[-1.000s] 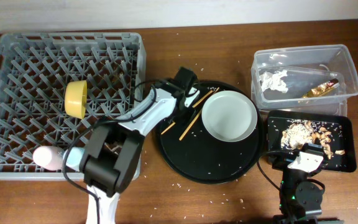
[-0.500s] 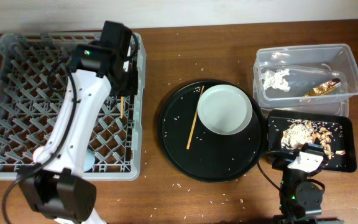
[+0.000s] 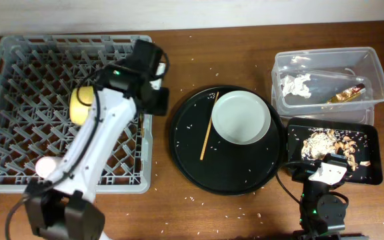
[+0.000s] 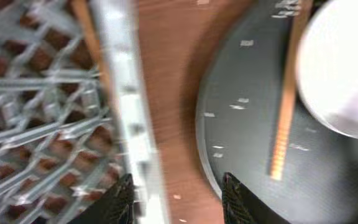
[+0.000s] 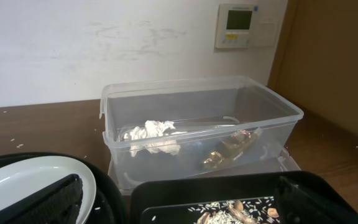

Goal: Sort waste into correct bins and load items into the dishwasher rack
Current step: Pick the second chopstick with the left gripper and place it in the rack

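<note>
The dishwasher rack (image 3: 19, 80) holds the yellow bowl (image 3: 80, 105) and the pink cup (image 3: 45, 167); the blue cup is hidden under my left arm. My left gripper (image 3: 157, 101) is open and empty over the rack's right rim (image 4: 126, 112). In the left wrist view (image 4: 179, 200) one chopstick (image 4: 91, 37) lies inside the rack by the rim. The other chopstick (image 3: 207, 137) (image 4: 284, 112) lies on the round black tray beside the pale grey dish (image 3: 244, 120). My right gripper (image 5: 185, 211) is open and empty, held well above the table near the small black tray (image 3: 372, 137).
The clear tub (image 3: 372, 70) (image 5: 272, 115) holds the white tissue (image 3: 297, 85) (image 5: 151, 134) and the foil wrapper (image 3: 344, 95) (image 5: 229, 149). Food scraps (image 3: 332, 143) lie in the small black tray. Rice grains are scattered on the round black tray (image 3: 199, 173) and the table.
My left gripper carried one chopstick from the round tray into the rack, let it go, and has moved back to the rack's right rim. The right arm has not moved.
</note>
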